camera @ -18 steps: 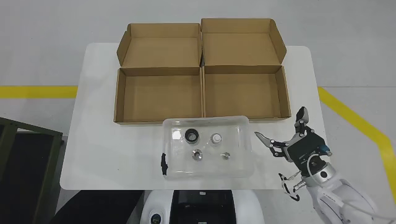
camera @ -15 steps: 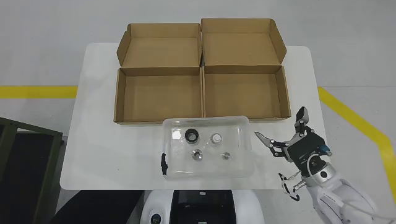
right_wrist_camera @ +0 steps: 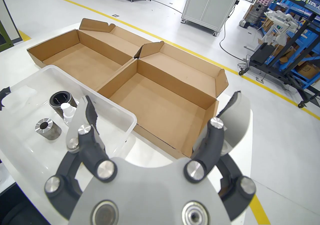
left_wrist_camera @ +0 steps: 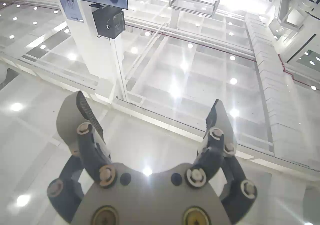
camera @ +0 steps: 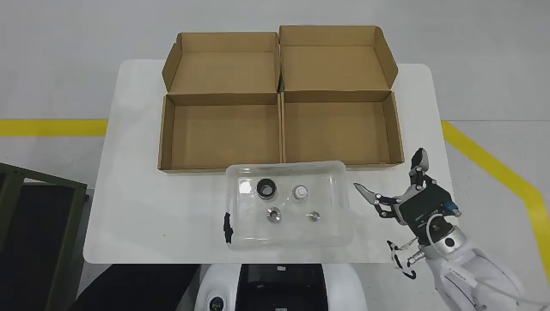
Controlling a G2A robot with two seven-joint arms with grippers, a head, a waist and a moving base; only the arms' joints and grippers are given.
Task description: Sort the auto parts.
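A clear plastic tray at the table's front edge holds several small auto parts: a black ring bearing, a white cap, a metal cylinder and a small metal piece. My right gripper hangs open and empty just off the tray's right end. In its wrist view the right gripper frames the right box, with the tray, the bearing, the white cap and the cylinder to the left. My left gripper is open, empty and aimed up at the ceiling.
Two open, empty cardboard boxes stand side by side behind the tray, the left box and the right box, flaps raised at the back. A black scrap clings to the tray's left end. Bare table lies left and right.
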